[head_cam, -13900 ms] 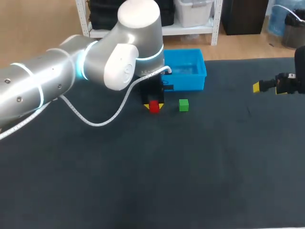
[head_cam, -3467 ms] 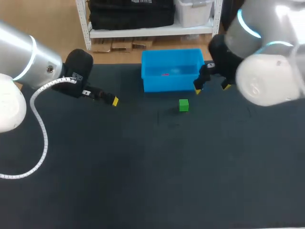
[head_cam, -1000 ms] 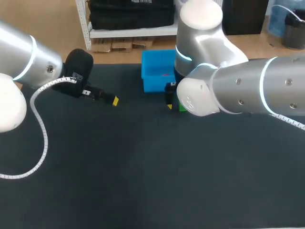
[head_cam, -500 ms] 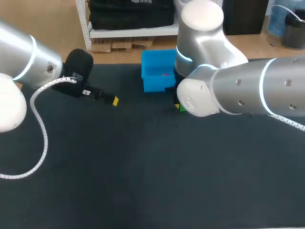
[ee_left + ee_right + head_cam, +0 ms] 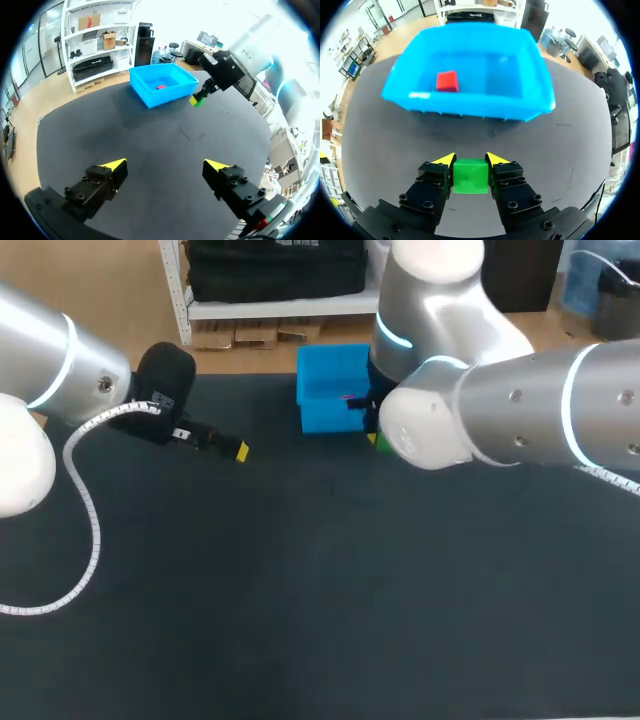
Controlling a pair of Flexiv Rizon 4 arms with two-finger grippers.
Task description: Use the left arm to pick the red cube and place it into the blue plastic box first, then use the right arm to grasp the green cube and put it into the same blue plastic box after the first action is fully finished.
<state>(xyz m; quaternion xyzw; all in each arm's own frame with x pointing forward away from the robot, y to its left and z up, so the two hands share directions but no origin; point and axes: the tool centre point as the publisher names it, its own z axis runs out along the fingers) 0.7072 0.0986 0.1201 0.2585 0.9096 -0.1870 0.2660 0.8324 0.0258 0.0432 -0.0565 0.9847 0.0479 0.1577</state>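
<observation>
Dark matte table (image 5: pixel 300 620), plain surface, evenly lit; few faint pale marks near middle.

No text, number or sign can be read on the tabletop (image 5: pixel 300 620) or on anything standing on it. A small white patch (image 5: pixel 160 405) on the left arm's (image 5: pixel 60 370) black wrist may be a label, but it is too small to make out.

The left arm (image 5: pixel 45 355) and right arm (image 5: pixel 520 425) are silver-grey tubes with white rounded joint caps and glowing cyan rings; a white ribbed cable (image 5: pixel 90 520) trails from the left one. The black fingers (image 5: pixel 431 187) carry round screws and yellow triangular tips.
</observation>
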